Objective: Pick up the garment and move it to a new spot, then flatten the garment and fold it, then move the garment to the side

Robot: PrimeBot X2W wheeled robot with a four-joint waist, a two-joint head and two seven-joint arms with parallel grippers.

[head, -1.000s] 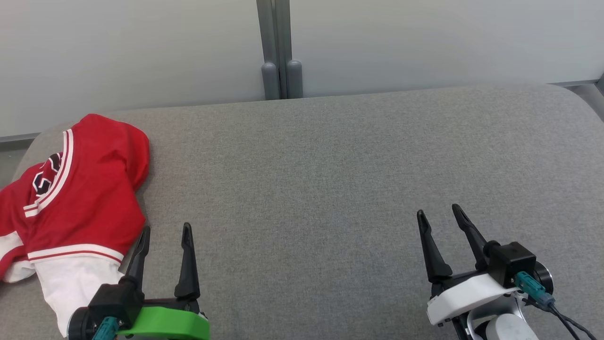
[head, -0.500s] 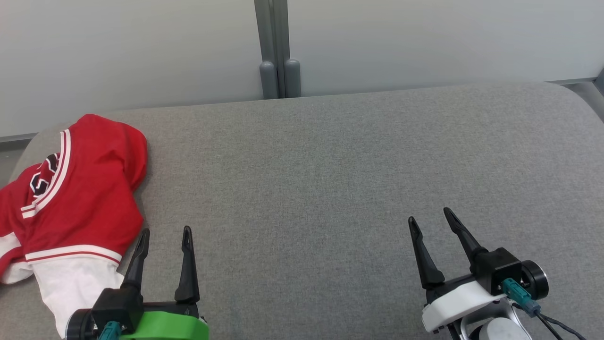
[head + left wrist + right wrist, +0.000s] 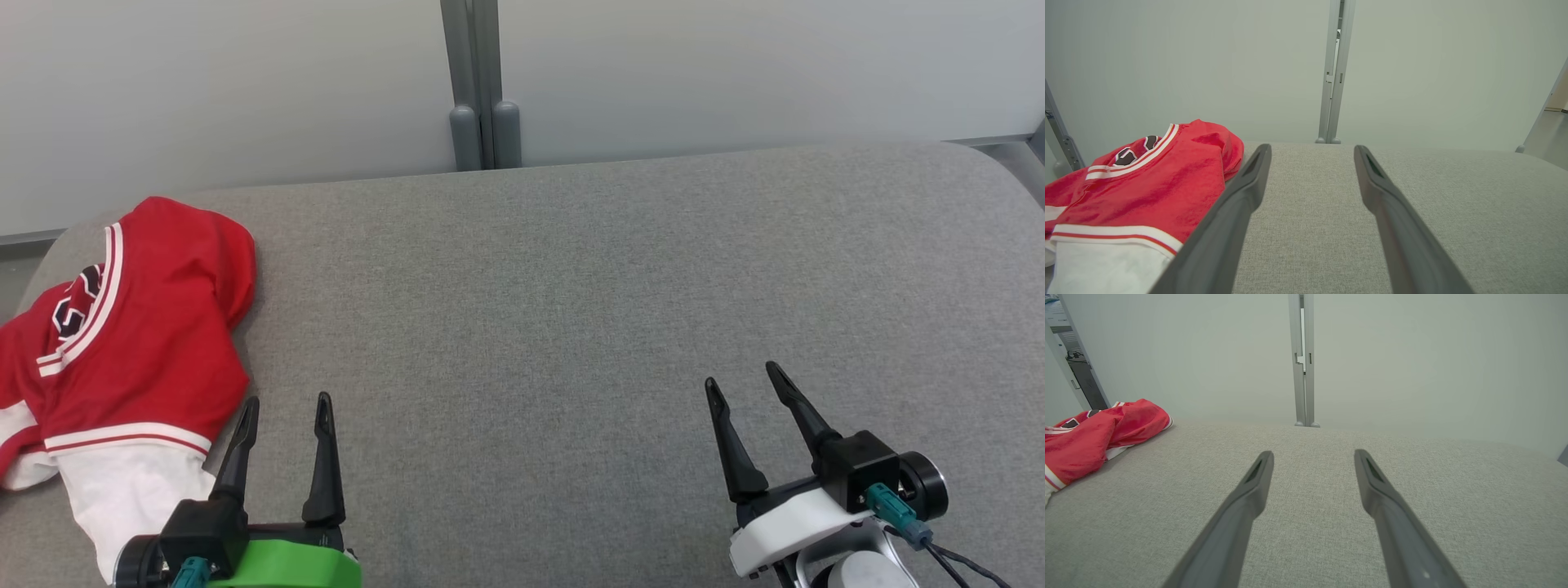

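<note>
The garment is a red top with white stripes, a white hem part and a dark emblem. It lies crumpled at the left end of the grey padded table. My left gripper stands open just right of its white hem, with nothing between the fingers. In the left wrist view the garment lies left of the left finger. My right gripper is open over bare fabric at the lower right, far from the garment.
A pale wall with a grey vertical post runs behind the table's far edge. The table's rounded right corner drops to the floor. Grey fabric stretches between the two grippers.
The right gripper drew back slightly, down and to the left in the head view. The left gripper stayed put. The garment lies as before.
</note>
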